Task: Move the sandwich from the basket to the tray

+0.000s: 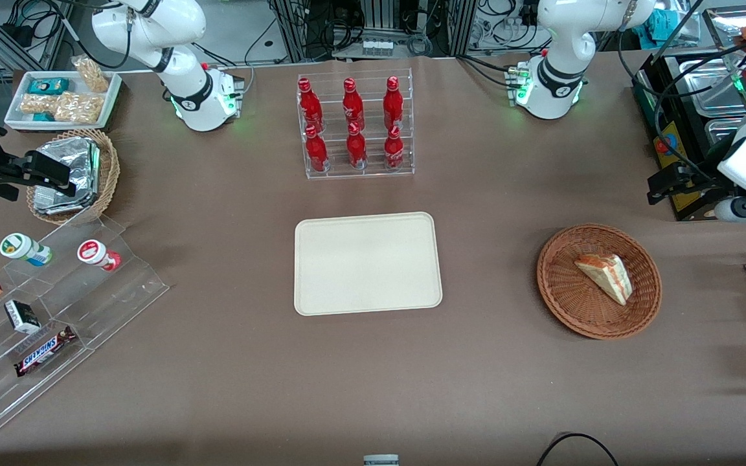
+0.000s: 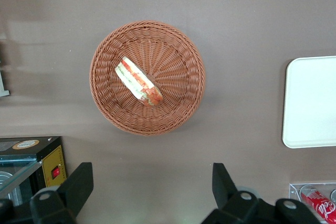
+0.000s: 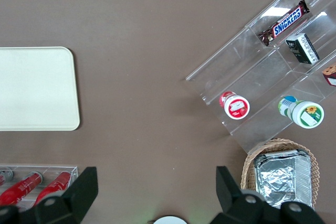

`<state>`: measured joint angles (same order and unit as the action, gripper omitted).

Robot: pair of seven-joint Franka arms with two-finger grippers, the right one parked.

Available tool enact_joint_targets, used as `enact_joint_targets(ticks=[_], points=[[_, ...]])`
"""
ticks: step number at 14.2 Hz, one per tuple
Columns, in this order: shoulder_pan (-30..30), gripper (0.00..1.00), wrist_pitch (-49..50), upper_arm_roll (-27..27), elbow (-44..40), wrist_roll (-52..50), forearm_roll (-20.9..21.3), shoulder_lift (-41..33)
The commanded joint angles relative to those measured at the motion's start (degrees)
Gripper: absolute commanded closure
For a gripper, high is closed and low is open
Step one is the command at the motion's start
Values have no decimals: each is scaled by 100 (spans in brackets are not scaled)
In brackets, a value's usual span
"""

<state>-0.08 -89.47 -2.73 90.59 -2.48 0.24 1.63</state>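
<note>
— Gripper (image 2: 151, 176) first: how is it held?

— It is held open, with both black fingers (image 2: 79, 182) spread wide and nothing gripped between them. It is hung above the table (image 2: 236, 14), with no object touched.

— What is found closest to it?

— A black box (image 2: 31, 163) with a yellow panel is seen just beside it, at the working arm's end of the table. Steel pans are set into its top.

— And the sandwich (image 2: 138, 82)?

— It is laid in the basket (image 2: 173, 51), which is placed near the gripper and nearer to the front camera than the gripper is. The wedge is rested on the woven floor, a little off the middle, with its orange-red and pale layers turned upward. The basket's rim is not touched by it. No other item is held in the basket.

— Where is the tray (image 2: 312, 103) placed?

— Farther out from the gripper, toward the parked arm's end, well apart from the basket. It is laid flat, and nothing is carried on it.

— Anything farther off?

— Red bottles (image 1: 355, 123) are stood upright in a clear rack, farther from the front camera than the tray. One of them (image 2: 319, 204) is caught by the wrist camera as well.
</note>
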Motion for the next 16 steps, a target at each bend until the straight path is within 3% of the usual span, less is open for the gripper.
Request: enact_joint_targets(ticks=[1, 16], points=[[8, 0, 62, -34, -33, 99, 56, -31], [43, 0, 96, -26, 231, 55, 73, 179]])
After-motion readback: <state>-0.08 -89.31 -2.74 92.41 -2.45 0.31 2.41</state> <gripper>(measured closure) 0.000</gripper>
